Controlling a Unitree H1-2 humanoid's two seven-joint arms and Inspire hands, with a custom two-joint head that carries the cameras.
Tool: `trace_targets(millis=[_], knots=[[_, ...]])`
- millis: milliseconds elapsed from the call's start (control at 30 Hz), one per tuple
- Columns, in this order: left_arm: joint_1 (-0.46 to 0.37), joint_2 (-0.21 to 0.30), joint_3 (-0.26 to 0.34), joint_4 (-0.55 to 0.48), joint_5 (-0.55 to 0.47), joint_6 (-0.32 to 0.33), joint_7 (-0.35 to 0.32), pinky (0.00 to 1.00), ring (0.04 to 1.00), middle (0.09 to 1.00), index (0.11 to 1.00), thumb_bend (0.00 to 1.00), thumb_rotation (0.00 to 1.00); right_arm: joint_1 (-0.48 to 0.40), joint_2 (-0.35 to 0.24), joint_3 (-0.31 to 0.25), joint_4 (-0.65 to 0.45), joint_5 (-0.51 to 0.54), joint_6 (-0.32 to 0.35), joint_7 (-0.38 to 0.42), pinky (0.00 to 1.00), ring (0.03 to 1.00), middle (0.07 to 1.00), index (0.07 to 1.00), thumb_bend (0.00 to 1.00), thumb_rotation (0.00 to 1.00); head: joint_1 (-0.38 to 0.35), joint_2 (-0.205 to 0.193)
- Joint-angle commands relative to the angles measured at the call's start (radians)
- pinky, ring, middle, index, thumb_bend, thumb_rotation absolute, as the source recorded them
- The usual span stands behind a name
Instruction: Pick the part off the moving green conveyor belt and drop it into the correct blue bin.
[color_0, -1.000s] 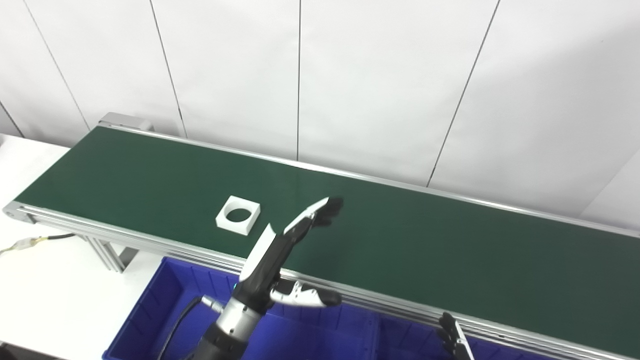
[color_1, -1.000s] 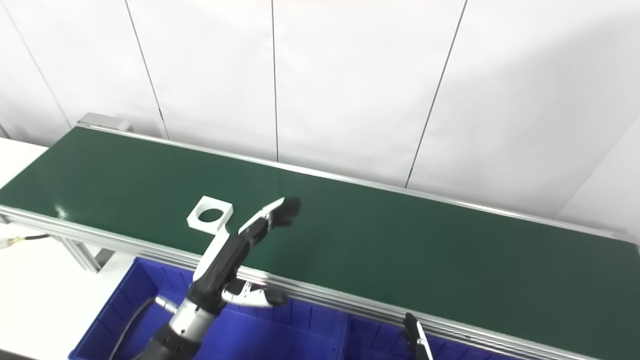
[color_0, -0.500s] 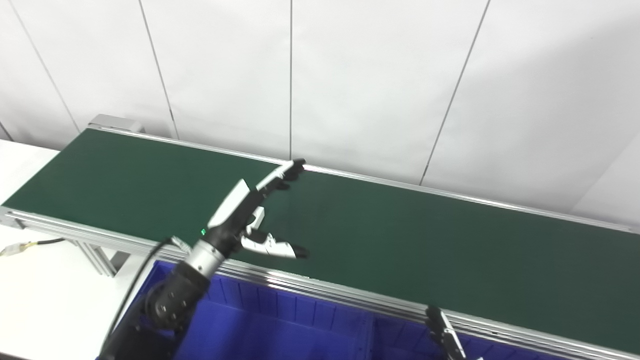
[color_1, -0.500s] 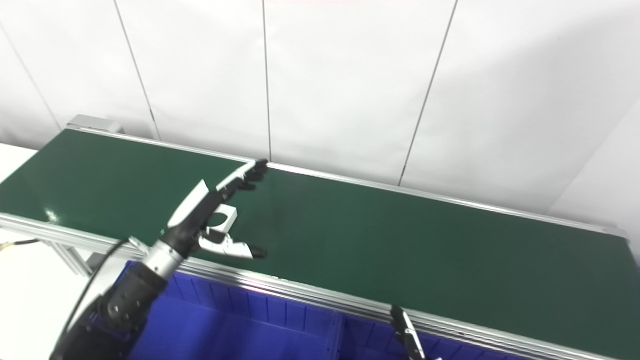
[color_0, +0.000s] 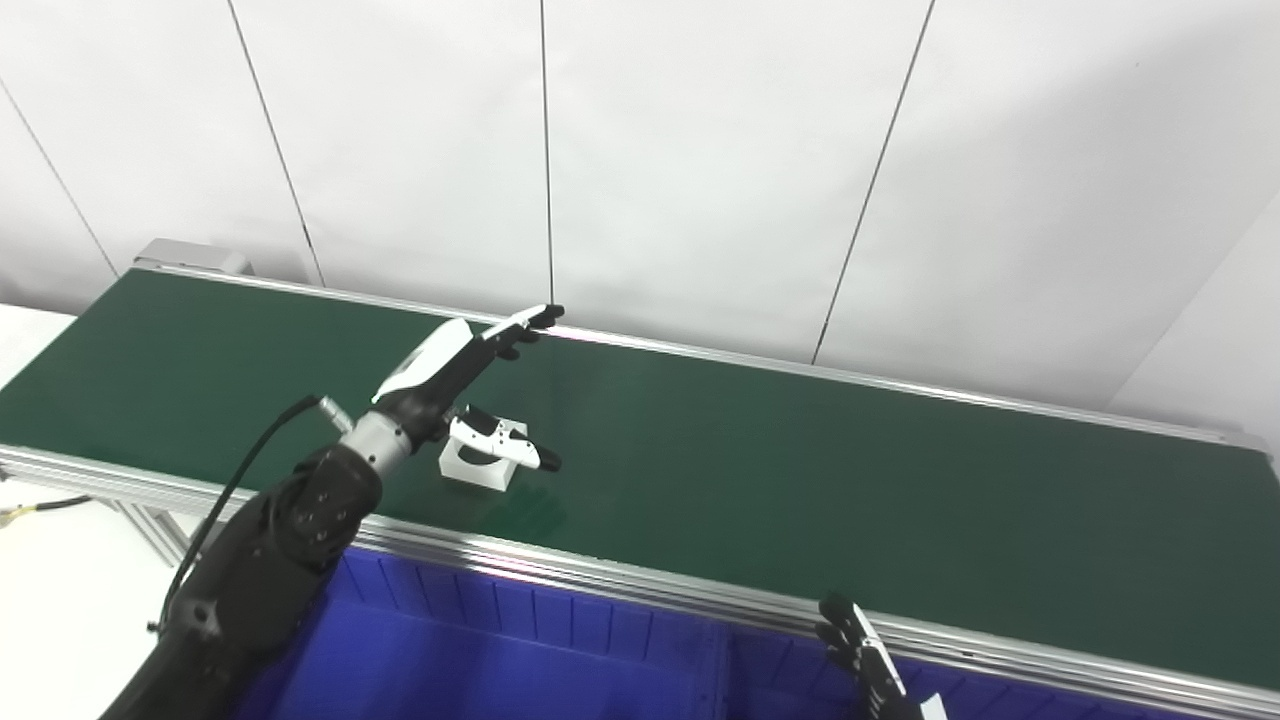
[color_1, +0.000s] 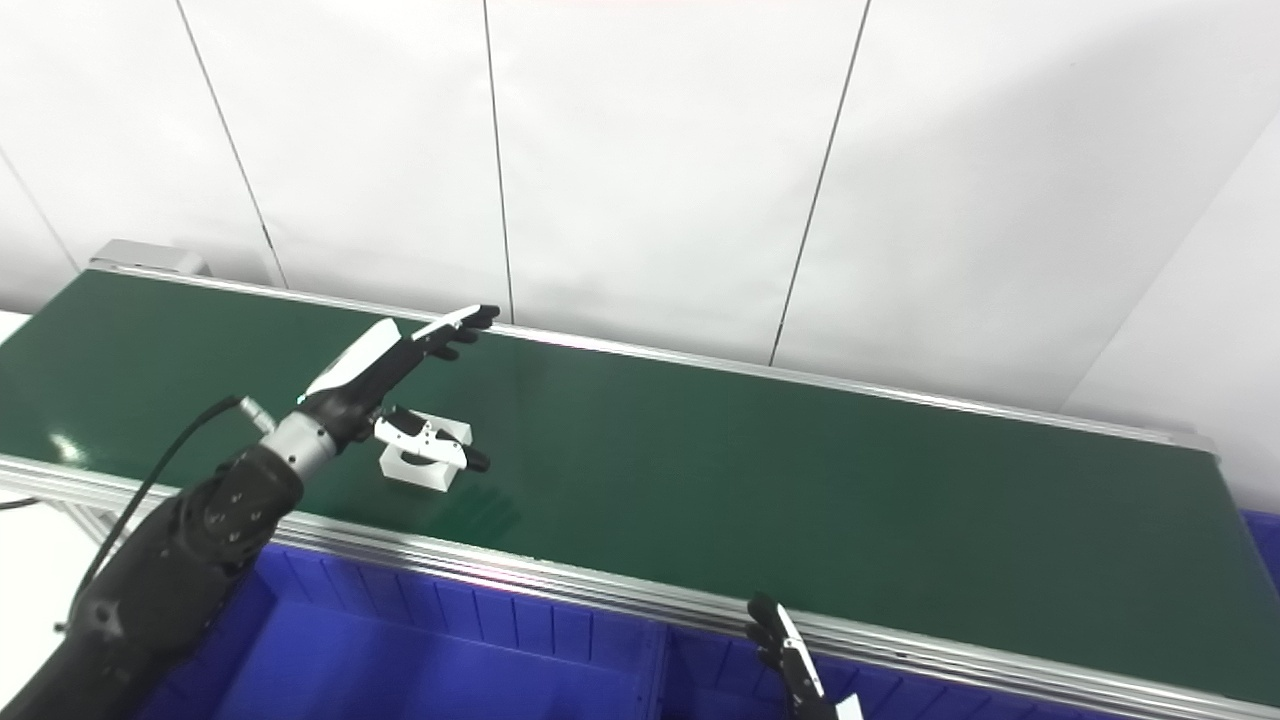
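Note:
A white square part with a round hole (color_0: 478, 467) lies on the green conveyor belt (color_0: 800, 470), near its front edge on the left; it also shows in the right eye view (color_1: 424, 461). My left hand (color_0: 462, 372) is open above the part, fingers stretched toward the far rail, thumb (color_0: 500, 444) spread across the part's top. It holds nothing. My right hand (color_0: 868, 668) shows only as dark fingertips at the bottom edge, below the belt's front rail, fingers apart and empty.
A blue bin with dividers (color_0: 560, 660) runs below the belt's front rail. A white table (color_0: 70, 590) with a cable (color_0: 30, 510) lies at the left. A white panelled wall (color_0: 700, 150) stands behind the belt.
The camera has shifted, so the whole scene moved left. My left hand has risen from over the bin and reached out over the belt above the part. The part has travelled right along the belt.

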Motion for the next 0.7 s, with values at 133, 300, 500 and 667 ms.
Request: trace_targets(millis=[133,300,500,667], knots=[[-0.094,0.059,-0.047,0.032,0.076,0.001,-0.029,0.8,0.885,0.932,0.936,0.91,0.19,-0.01,0.002,0.0,-0.026,0.01,-0.062,-0.002,0.91,0.902,0.921,0.949,0.96,0.79,0.018,0.013],[-0.135,0.066,-0.096,0.083,0.139,0.024,-0.051,0.86,0.931,0.951,0.959,0.92,0.16,-0.011,-0.004,-0.007,-0.033,0.007,-0.06,-0.003,0.89,0.891,0.919,0.943,0.97,0.8,0.033,0.022],[-0.163,0.065,-0.145,0.137,0.186,0.032,-0.058,0.9,0.957,0.963,0.968,0.93,0.18,-0.014,-0.022,-0.003,-0.04,0.012,-0.071,-0.008,0.87,0.876,0.919,0.941,0.94,0.82,0.047,0.033],[-0.171,0.06,-0.174,0.171,0.222,0.035,-0.053,0.92,0.955,0.959,0.959,0.94,0.16,-0.009,-0.026,-0.005,-0.05,0.032,-0.068,0.003,0.88,0.875,0.918,0.943,0.93,0.82,0.056,0.034]])
